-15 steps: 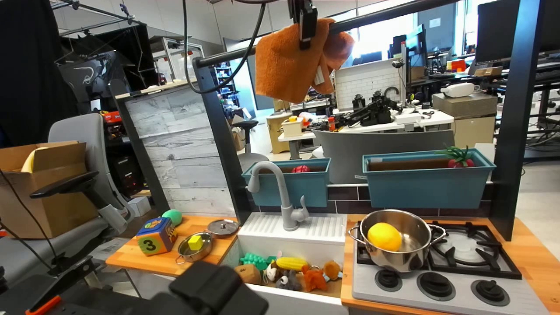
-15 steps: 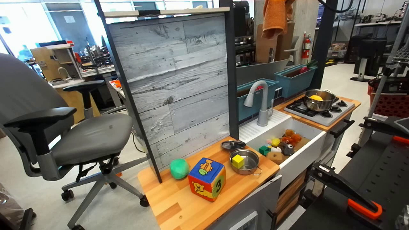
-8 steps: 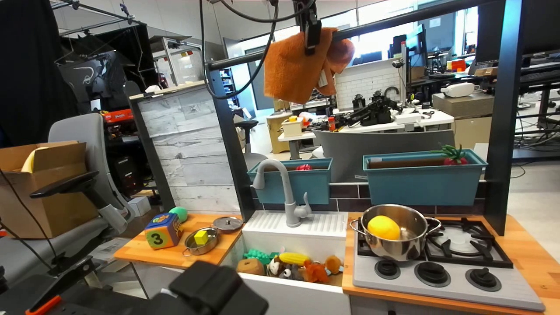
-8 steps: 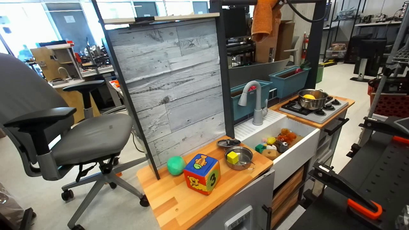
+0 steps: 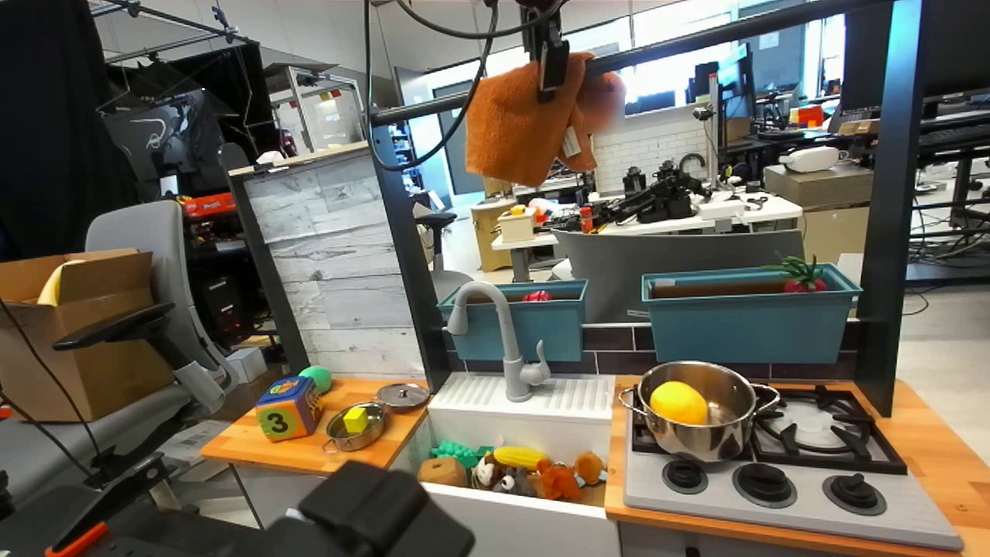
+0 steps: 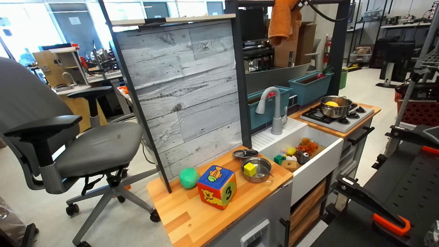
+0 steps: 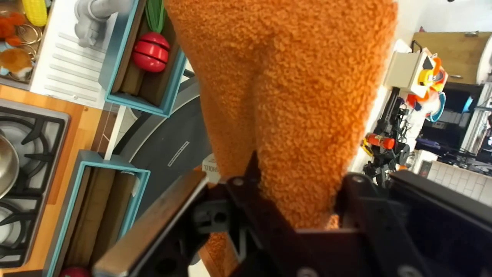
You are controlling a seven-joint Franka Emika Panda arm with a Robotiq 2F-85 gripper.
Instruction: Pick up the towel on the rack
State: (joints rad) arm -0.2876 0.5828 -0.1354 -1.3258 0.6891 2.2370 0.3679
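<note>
The towel (image 5: 510, 128) is a floppy orange cloth draped over the dark rail of the rack (image 5: 719, 35). My gripper (image 5: 551, 81) points down from above, and its fingers press into the towel near the rail in an exterior view. The towel also shows at the top edge of an exterior view (image 6: 280, 25); the fingers there are out of frame. In the wrist view, the towel (image 7: 307, 100) fills the picture's middle and runs down between my gripper's fingers (image 7: 298, 182). The gripper looks shut on bunched cloth; the fingertips are partly hidden by it.
Below are a sink (image 5: 534, 534) with plush toys, a grey faucet (image 5: 503, 340), and a steel pot (image 5: 719, 456) with a yellow fruit on the stove. Teal planters (image 5: 750, 329) stand behind. Upright posts (image 5: 889, 232) bear the rail. Loose cables (image 5: 472, 93) hang beside the towel.
Since one second ago, the whole play kitchen has shifted slightly, and the rail, towel and gripper sit a little lower in both exterior views. In the last half second almost nothing moved.
</note>
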